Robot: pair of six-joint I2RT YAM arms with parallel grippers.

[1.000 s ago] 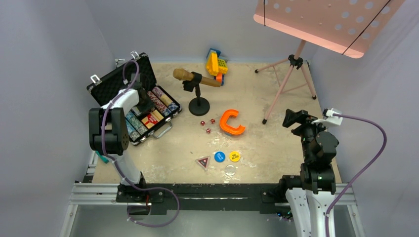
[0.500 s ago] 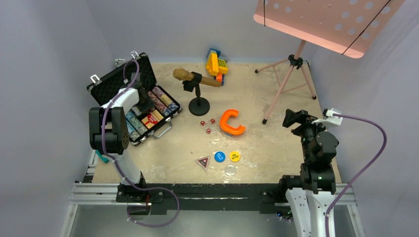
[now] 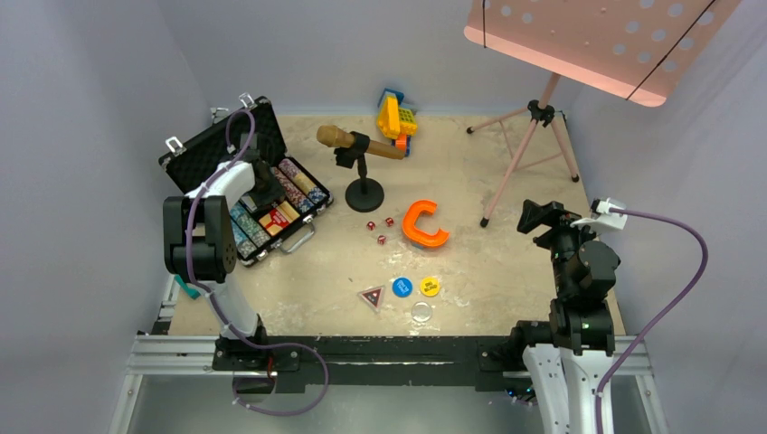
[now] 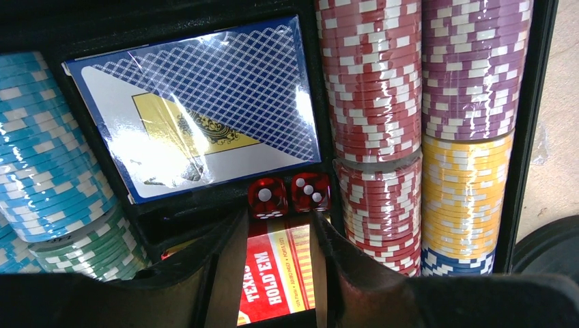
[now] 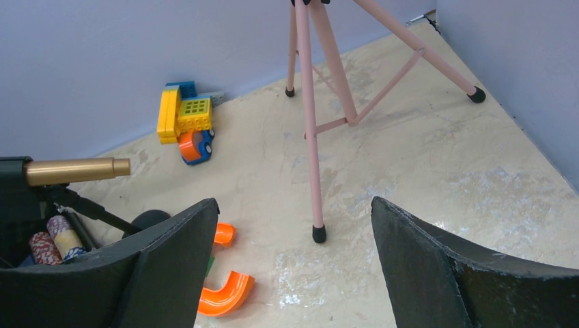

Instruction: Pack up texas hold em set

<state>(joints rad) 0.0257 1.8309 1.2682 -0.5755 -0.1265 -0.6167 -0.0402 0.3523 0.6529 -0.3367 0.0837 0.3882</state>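
The black case (image 3: 210, 149) lies open at the far left, with chip rows (image 4: 372, 89), a blue card deck (image 4: 198, 102) and a red "Texas Hold'em" deck (image 4: 280, 273) inside. Two red dice (image 4: 289, 195) sit in the slot between the decks. My left gripper (image 4: 278, 222) hovers low at the red deck's edge just in front of these dice, jaws slightly apart and holding nothing; it also shows in the top view (image 3: 269, 194). Three more red dice (image 3: 380, 229) lie on the table. The triangular (image 3: 371, 297), blue (image 3: 402, 287) and yellow (image 3: 430, 287) buttons lie near the front. My right gripper (image 5: 293, 212) is open and empty at the right.
An orange C-shaped piece (image 3: 423, 224) lies mid-table beside the loose dice. A microphone on a round-based stand (image 3: 362, 154) stands just right of the case. A yellow toy (image 3: 396, 117) sits at the back. A pink music stand's tripod (image 3: 529, 149) occupies the back right. A clear disc (image 3: 421, 312) lies near the buttons.
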